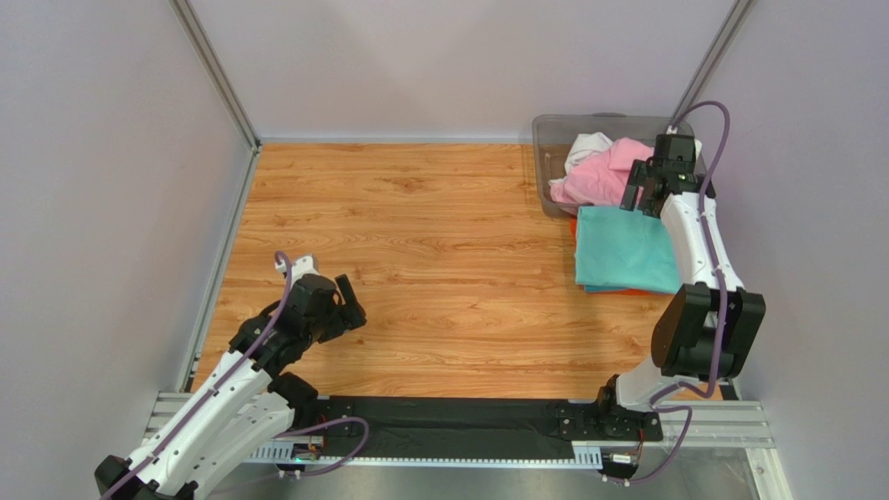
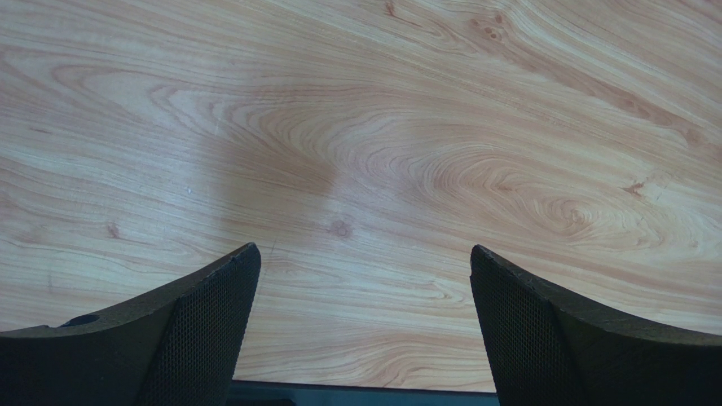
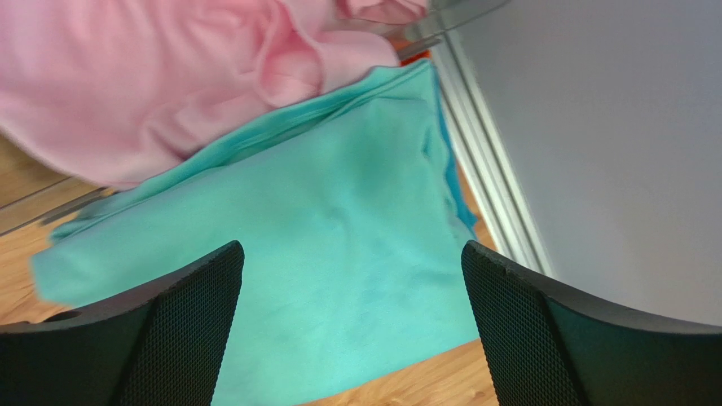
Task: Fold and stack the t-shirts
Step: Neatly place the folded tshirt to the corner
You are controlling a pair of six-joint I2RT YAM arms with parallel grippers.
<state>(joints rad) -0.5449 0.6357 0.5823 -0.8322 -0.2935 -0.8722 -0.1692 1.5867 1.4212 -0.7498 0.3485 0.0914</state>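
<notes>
A folded mint green t-shirt point(image 1: 624, 248) lies flat at the right of the table, on top of a teal blue shirt point(image 1: 591, 288) and an orange one point(image 1: 637, 294) that show only as edges. A pink t-shirt point(image 1: 603, 172) and a white one point(image 1: 586, 144) lie crumpled in the bin. My right gripper point(image 1: 634, 196) is open and empty, hovering over the far edge of the mint shirt by the pink one. In the right wrist view the mint shirt point(image 3: 322, 254) lies below the gripper point(image 3: 352, 254), with the pink shirt point(image 3: 169, 76) beyond. My left gripper point(image 1: 350, 302) is open and empty over bare wood point(image 2: 363, 249).
A clear grey plastic bin point(image 1: 545, 156) stands at the back right corner. Grey walls close in the table on the left, back and right, with the right wall point(image 3: 610, 152) close beside the shirt stack. A black rail point(image 1: 449, 422) runs along the near edge.
</notes>
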